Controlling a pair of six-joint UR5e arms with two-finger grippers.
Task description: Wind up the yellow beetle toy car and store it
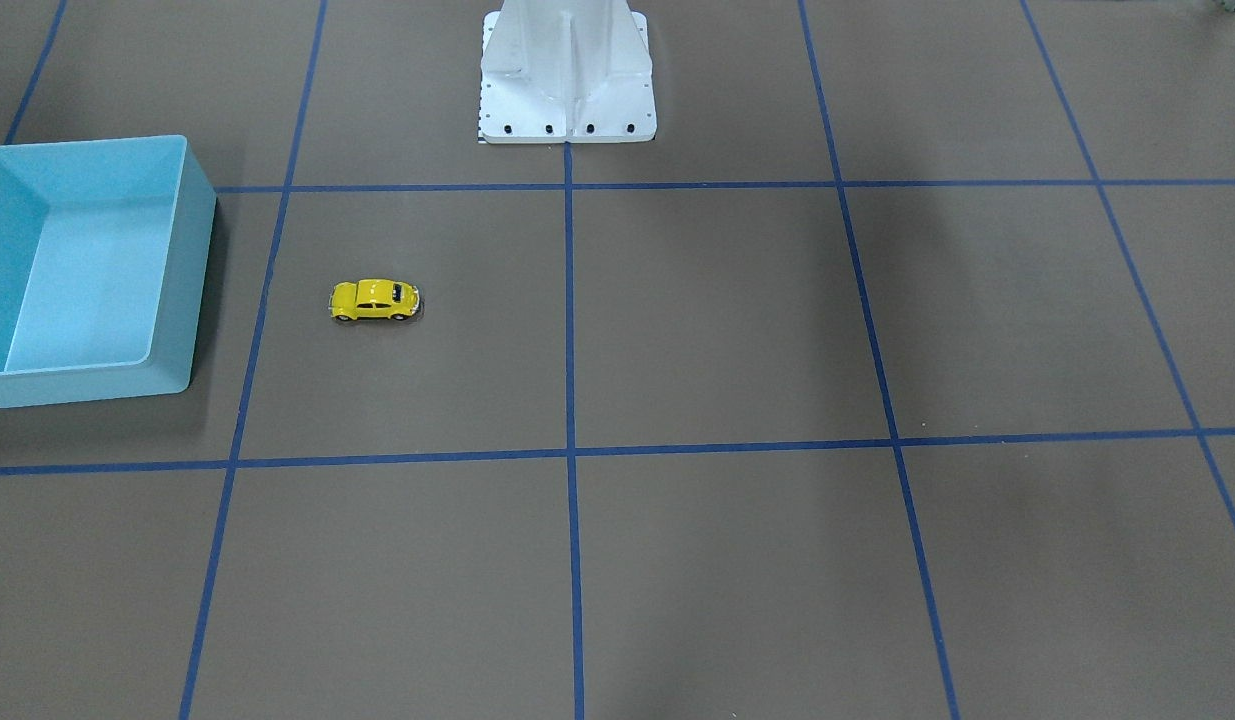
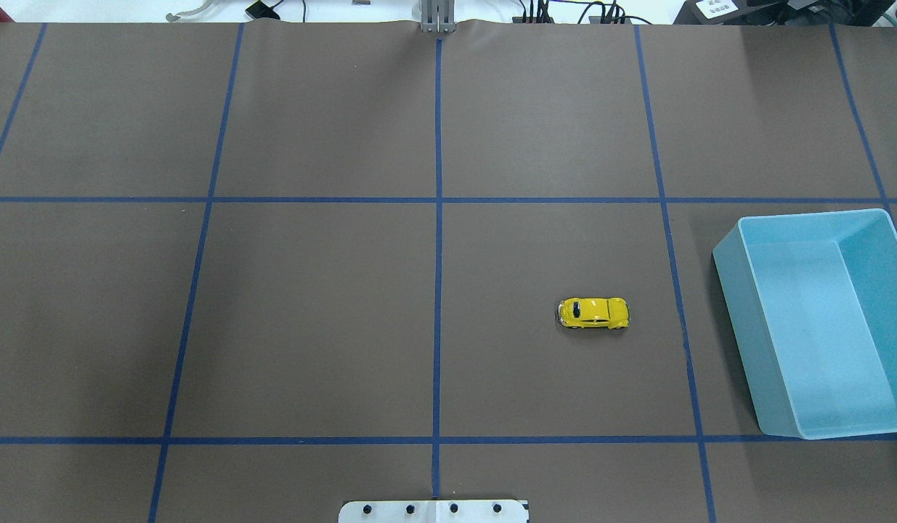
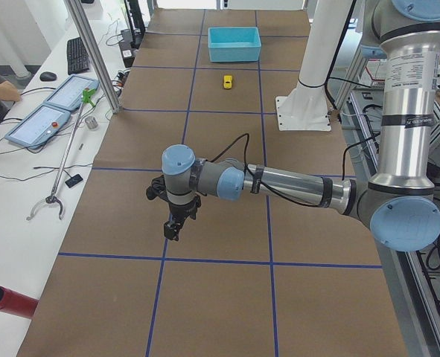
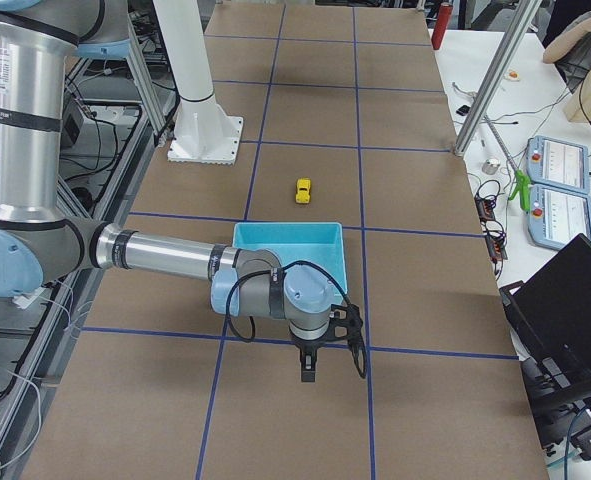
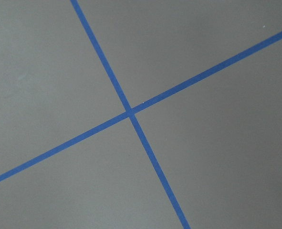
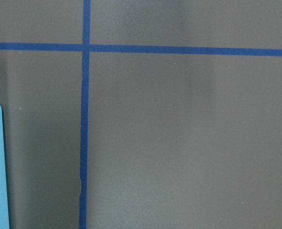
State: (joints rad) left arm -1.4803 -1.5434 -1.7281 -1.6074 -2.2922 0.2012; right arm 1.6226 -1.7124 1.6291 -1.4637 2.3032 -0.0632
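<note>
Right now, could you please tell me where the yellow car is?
In the overhead view the car stands on its wheels right of centre, on the robot's right side. Its nearest neighbour, the blue bin, is further right and not touching it.

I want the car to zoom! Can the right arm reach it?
Probably yes. The car sits alone on the side of the right arm. Only the bin lies between it and the jaws, and the arm looks high enough to pass over.

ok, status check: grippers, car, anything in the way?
Left gripper, right gripper: both far from car, left open, right open or shut unreadable. Yellow beetle toy car on its wheels, outside light blue bin. No obstruction seen between them.
</note>
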